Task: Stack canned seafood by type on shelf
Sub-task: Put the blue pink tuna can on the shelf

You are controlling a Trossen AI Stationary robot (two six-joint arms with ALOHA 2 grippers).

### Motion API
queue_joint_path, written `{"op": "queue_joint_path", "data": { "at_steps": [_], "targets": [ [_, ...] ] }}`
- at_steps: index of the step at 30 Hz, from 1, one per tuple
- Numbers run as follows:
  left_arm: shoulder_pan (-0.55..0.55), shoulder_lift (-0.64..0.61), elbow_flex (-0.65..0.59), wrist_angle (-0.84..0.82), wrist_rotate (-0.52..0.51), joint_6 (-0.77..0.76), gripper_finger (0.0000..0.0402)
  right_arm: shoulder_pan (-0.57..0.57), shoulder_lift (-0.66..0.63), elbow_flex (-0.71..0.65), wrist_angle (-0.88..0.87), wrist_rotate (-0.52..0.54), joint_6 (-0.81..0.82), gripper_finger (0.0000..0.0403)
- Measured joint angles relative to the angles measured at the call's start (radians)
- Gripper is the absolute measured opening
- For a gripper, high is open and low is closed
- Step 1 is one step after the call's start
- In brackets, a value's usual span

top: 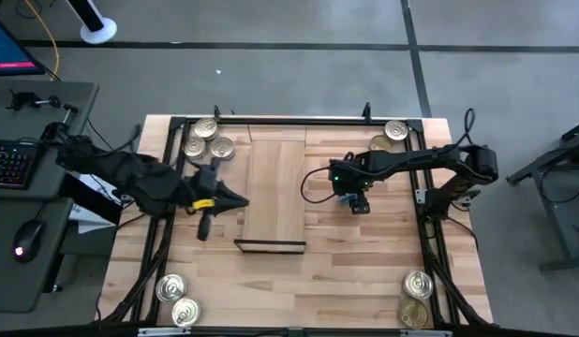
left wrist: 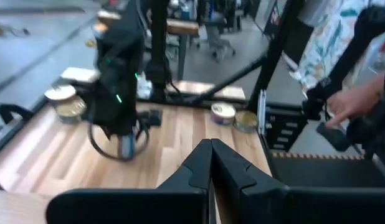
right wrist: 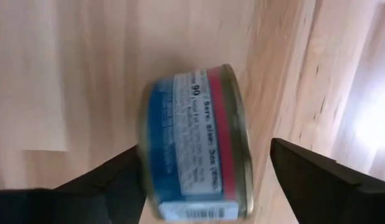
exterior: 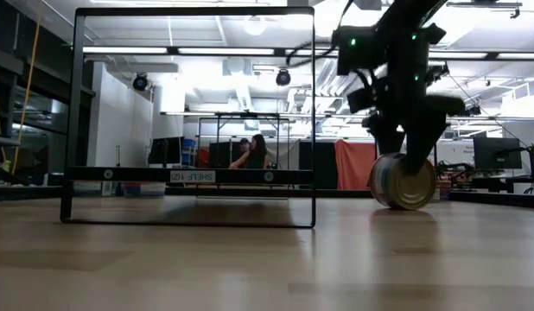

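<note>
A blue-labelled tin [right wrist: 195, 146] stands on its rim on the tabletop [top: 364, 262], flat ends sideways, between the right gripper's [top: 357, 203] released jaws, beside the shelf [top: 274, 192]; left jaws clenched.

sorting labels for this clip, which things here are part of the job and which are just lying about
Job:
- shelf
- tins in each table corner
- tin on edge under the open right end effector
- left end effector, shut

Lying about:
- keyboard
- mouse
</note>
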Motion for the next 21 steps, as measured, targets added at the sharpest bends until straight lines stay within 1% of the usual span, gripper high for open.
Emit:
{"op": "queue_joint_path", "data": {
  "at_steps": [2, 3, 5, 7, 8, 11, 14, 16, 19, 21],
  "targets": [
    [-0.014, -0.031, 0.0, -0.001, -0.036, -0.003, 0.0, 0.0, 0.011, -0.001, 0.002, 0.013, 0.004, 0.0292],
    [-0.017, -0.049, 0.0, -0.001, -0.048, -0.01, 0.0, 0.0, 0.012, 0.001, 0.006, 0.019, 0.018, 0.0278],
    [-0.019, -0.085, 0.0, -0.011, -0.054, -0.024, 0.0, 0.007, 0.012, 0.023, 0.01, 0.039, 0.046, 0.0233],
    [-0.018, -0.124, 0.0, -0.044, -0.056, -0.025, 0.0, 0.009, 0.007, 0.074, 0.015, 0.075, 0.068, 0.0176],
    [-0.016, -0.143, 0.0, -0.069, -0.062, -0.025, 0.0, 0.009, 0.006, 0.107, 0.023, 0.09, 0.078, 0.0164],
    [-0.008, -0.194, 0.0, -0.154, -0.119, -0.025, 0.0, 0.003, 0.005, 0.222, 0.114, 0.103, 0.092, 0.017],
    [-0.001, -0.233, 0.0, -0.241, -0.174, -0.027, 0.0, -0.015, 0.004, 0.291, 0.302, 0.08, 0.137, 0.017],
    [0.006, -0.249, 0.0, -0.277, -0.18, -0.033, 0.0, -0.038, 0.018, 0.318, 0.438, 0.058, 0.229, 0.017],
    [0.009, -0.26, 0.0, -0.304, -0.18, -0.033, 0.0, -0.083, 0.063, 0.33, 0.571, 0.021, 0.394, 0.017],
    [0.009, -0.262, 0.0, -0.321, -0.18, -0.027, 0.0, -0.099, 0.099, 0.328, 0.616, 0.026, 0.426, 0.017]
  ]
}}
